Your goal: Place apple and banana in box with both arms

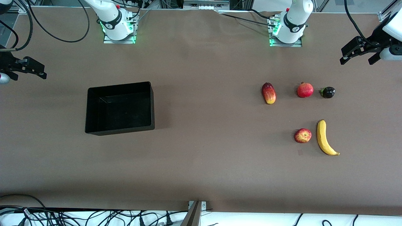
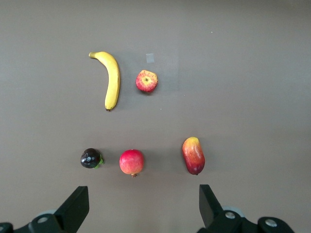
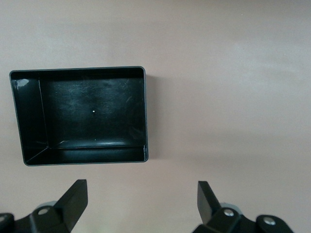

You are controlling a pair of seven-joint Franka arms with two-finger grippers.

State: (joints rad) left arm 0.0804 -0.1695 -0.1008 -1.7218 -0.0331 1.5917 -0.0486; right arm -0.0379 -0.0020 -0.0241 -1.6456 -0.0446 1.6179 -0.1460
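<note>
1. Brown tabletop [image 1: 201, 150] spreads under our two arms, both waiting high at the table's ends.
2. Our left gripper [image 1: 359, 58] hangs released over the left arm's end; our right gripper [image 1: 29, 70] hangs released over the right arm's end.
3. We see the box [image 1: 91, 110] empty, toward the right arm's end.
4. We see the apple [image 1: 302, 135] just beside the banana [image 1: 324, 138], apart, well away from the box.
5. Farther from the front camera lie an oval fruit [image 1: 268, 93], a red fruit [image 1: 305, 90] and a dark fruit [image 1: 328, 92].
</note>
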